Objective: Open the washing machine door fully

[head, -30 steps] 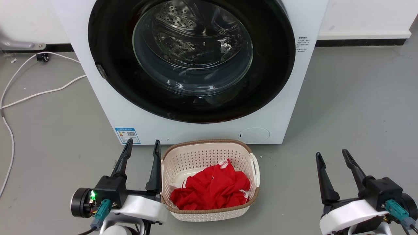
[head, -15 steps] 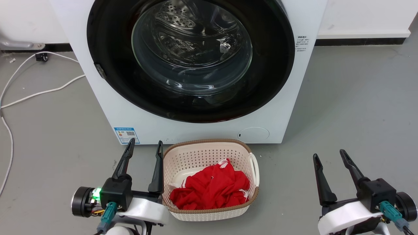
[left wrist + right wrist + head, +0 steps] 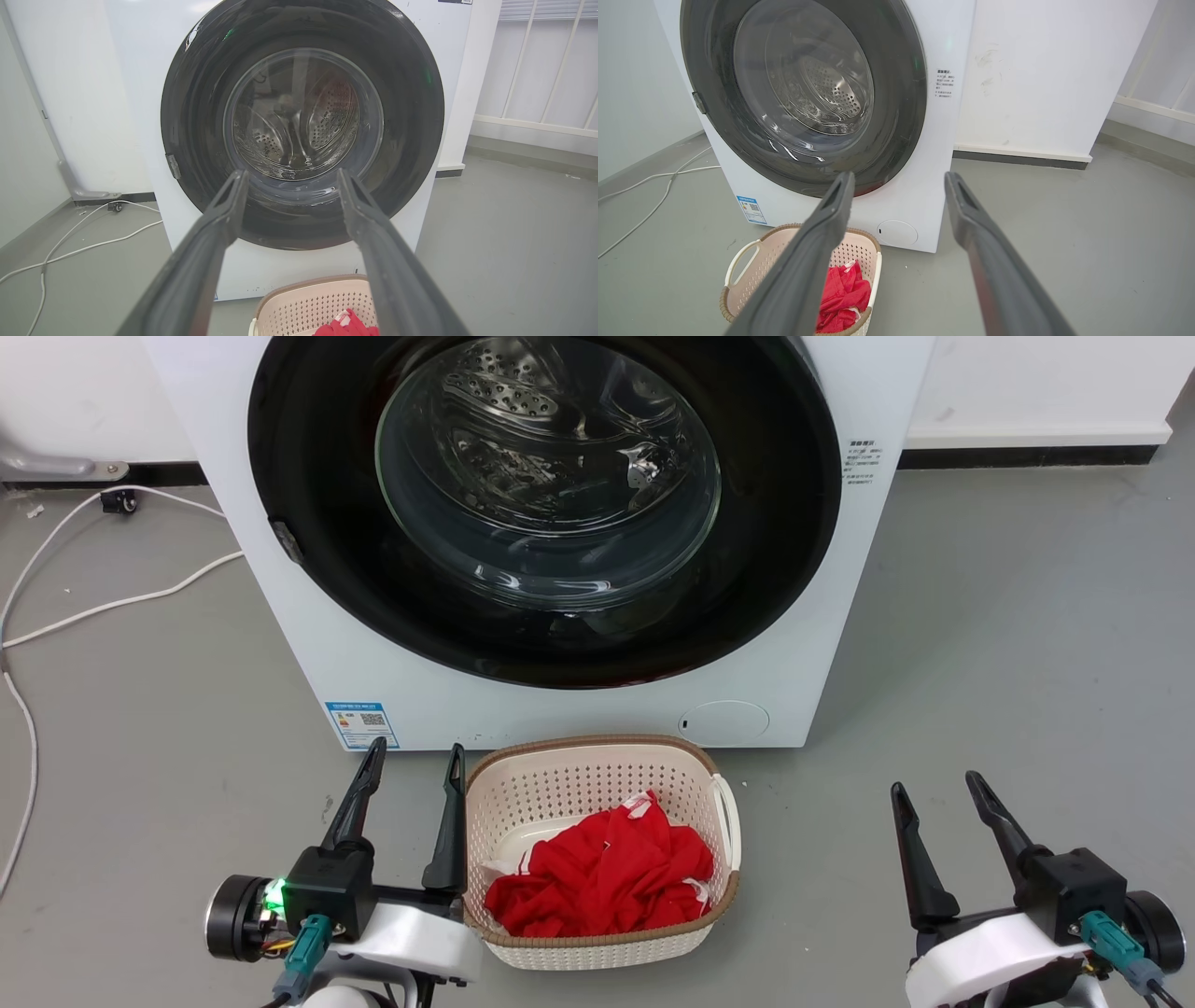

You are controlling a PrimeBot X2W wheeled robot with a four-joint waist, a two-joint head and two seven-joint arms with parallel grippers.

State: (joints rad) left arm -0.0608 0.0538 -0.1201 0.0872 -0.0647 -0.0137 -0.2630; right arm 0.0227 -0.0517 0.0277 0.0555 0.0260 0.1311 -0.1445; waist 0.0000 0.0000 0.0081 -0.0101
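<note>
1. Head view. The washing machine point(image 3: 308, 644) stands on the grey floor point(image 3: 1008, 644). The washing machine door point(image 3: 766, 569) lies flat against its front, shut, and the frame edge cuts off the door's top. The left pincer point(image 3: 416, 747) and the right pincer point(image 3: 935, 784) sit low, both spread and empty, well apart from the door. A basket point(image 3: 588, 740) of red cloth point(image 3: 597, 877) stands between them, just beside the left pincer; whether they touch cannot be told.
2. Left wrist view. The spread fingers point(image 3: 205, 261) frame the door's lower window. The drum point(image 3: 327, 116) behind it is dim under reflections. The bottom edge cuts off the basket.
3. Right wrist view. The door's top is cropped. One finger hides part of the basket. The print on the side label point(image 3: 944, 84) is too small to read.
</note>
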